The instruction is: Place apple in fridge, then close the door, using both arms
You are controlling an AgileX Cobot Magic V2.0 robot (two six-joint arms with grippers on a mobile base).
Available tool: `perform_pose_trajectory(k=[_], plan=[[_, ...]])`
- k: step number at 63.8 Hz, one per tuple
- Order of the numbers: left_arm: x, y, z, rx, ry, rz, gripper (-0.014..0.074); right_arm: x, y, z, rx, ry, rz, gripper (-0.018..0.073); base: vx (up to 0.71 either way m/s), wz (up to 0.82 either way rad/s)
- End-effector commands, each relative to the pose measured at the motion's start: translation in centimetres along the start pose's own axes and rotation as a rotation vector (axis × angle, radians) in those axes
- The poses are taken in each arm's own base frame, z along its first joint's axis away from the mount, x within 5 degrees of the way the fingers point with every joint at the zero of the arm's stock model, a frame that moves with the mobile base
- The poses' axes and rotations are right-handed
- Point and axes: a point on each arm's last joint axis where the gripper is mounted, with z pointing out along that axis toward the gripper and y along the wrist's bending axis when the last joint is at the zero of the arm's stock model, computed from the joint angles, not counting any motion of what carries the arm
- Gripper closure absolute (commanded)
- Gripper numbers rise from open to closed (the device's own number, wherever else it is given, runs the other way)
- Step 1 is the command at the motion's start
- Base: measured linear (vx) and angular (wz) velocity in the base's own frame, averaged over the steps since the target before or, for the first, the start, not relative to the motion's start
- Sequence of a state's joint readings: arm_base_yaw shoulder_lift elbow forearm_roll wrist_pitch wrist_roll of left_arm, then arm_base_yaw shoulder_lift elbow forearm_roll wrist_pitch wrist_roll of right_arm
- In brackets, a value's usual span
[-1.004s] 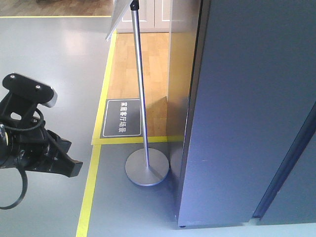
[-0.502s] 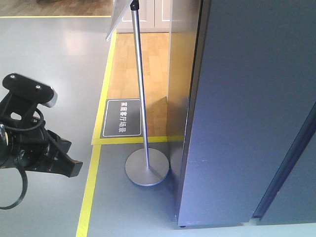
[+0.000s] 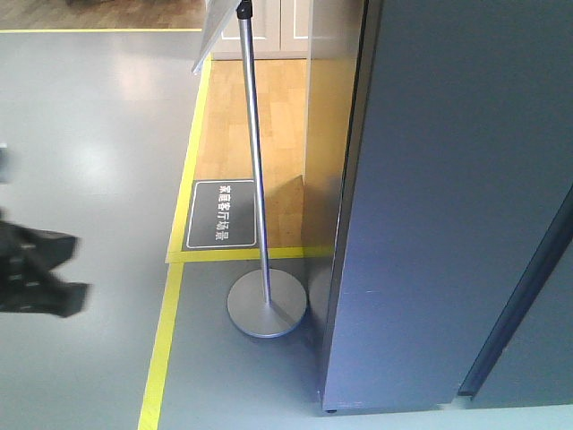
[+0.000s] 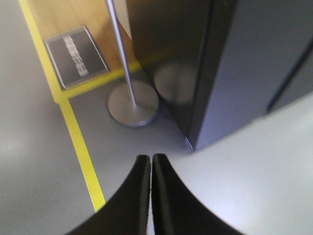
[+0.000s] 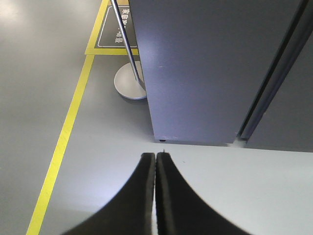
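A blurred black left arm (image 3: 36, 273) sits at the far left edge of the front view, low over the grey floor (image 3: 89, 134); its left gripper (image 4: 150, 169) shows in the left wrist view with both fingers pressed together and nothing between them. Just right of it, a yellow floor line (image 3: 161, 349) runs toward a dark floor sign (image 3: 221, 215), and beyond that stands a thin silver sign pole (image 3: 253, 152) on its round base (image 3: 266, 305), close beside the fridge (image 3: 448, 206). The fridge fills the right of the frame with its dark grey door (image 5: 195, 63) shut flush and no white interior showing. In the right wrist view, the right gripper (image 5: 156, 164) is likewise clenched and empty, aimed at the foot of the fridge. The apple appears in none of the views, so its whereabouts cannot be told from here; judged from the closed door and empty claws, either the job is finished or the apple has not been fetched. The chief risk is likely the pole: an arm swinging across near the fridge's left side could clip the shaft and topple it against the door. The left arm's blur suggests fast motion, which would make any such contact harder to check.
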State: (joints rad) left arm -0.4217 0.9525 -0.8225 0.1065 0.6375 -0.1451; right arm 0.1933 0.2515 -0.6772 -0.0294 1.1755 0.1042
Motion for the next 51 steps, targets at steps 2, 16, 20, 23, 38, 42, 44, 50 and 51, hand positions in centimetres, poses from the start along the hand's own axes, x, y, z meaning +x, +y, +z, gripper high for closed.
perform_pose_trajectory(k=[2,16,20,23,38,42,44,50,51], plan=[[0.7,1.5,-2.0,-0.045,-0.201,-0.054,0.0603,-1.1,0.0,-0.4,-0.002,-0.07,-0.014,0.0563,0.0,0.0],[6.9,3.0,-3.8,-0.147,-0.365,-0.113,0.0603,-1.1,0.0,-0.4,-0.002,-0.07,-0.014,0.0563,0.0,0.0],[8.7,3.0,-4.2,-0.167,-0.428,-0.12,0.0603,-1.1,0.0,-0.4,-0.002,-0.07,-0.014,0.0563,0.0,0.0],[10.2,3.0,-4.2,-0.18,-0.462,-0.126,0.0603,-1.1,0.0,-0.4,-0.002,-0.07,-0.014,0.0563,0.0,0.0],[16.2,3.0,-3.2,-0.244,-0.569,-0.151,0.0603,-1.1,0.0,-0.4,-0.002,-0.07,-0.014,0.0563,0.0,0.0],[17.0,2.9,-3.0,-0.254,-0.596,-0.151,0.0603,-1.1,0.0,-0.4,-0.002,-0.07,-0.014,0.0563,0.0,0.0],[17.5,2.9,-2.9,-0.256,-0.61,-0.15,0.0603,-1.1,0.0,-0.4,-0.002,-0.07,-0.014,0.0563,0.0,0.0],[18.4,2.8,-2.5,-0.26,-0.642,-0.149,0.0603,-1.1,0.0,-0.4,-0.002,-0.07,-0.014,0.0563,0.0,0.0],[18.6,2.8,-2.4,-0.26,-0.648,-0.148,0.0603,-1.1,0.0,-0.4,-0.002,-0.07,-0.014,0.0563,0.0,0.0]])
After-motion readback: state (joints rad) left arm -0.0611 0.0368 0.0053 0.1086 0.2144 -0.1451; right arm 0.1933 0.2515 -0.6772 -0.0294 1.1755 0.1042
